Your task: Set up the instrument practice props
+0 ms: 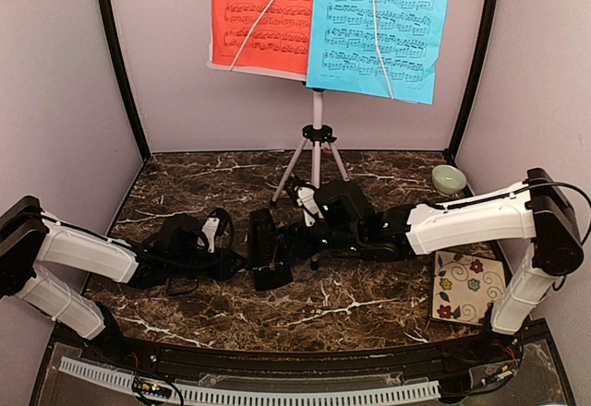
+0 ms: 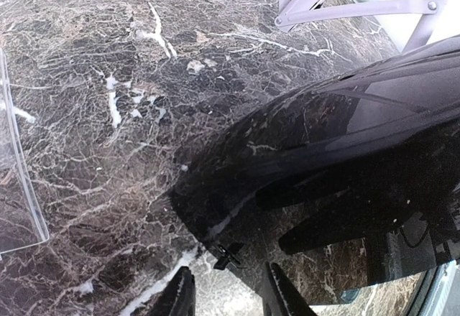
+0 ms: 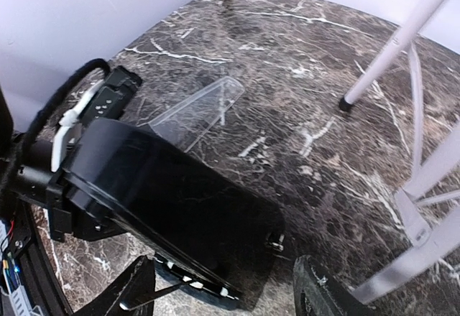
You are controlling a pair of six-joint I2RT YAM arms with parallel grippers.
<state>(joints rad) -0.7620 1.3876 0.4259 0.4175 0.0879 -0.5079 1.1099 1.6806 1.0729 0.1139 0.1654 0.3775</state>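
Note:
The white tripod music stand (image 1: 317, 138) stands at the back middle and holds a red page (image 1: 261, 14) and a cyan-blue page (image 1: 380, 28). The black metronome (image 1: 268, 254) lies on its side on the marble table between both grippers. In the left wrist view my left gripper (image 2: 230, 298) is open, with the metronome (image 2: 323, 187) just ahead and its edge reaching between the fingertips. In the right wrist view my right gripper (image 3: 223, 294) is partly open and straddles the metronome's (image 3: 165, 201) near end. The clear cover (image 3: 194, 111) lies flat on the table, apart from the metronome.
A small pale green bowl (image 1: 449, 180) sits at the back right. A floral square tile (image 1: 469, 286) lies at the front right. The tripod's legs (image 3: 388, 50) stand close behind the right gripper. The clear cover also shows at the left edge of the left wrist view (image 2: 14, 187).

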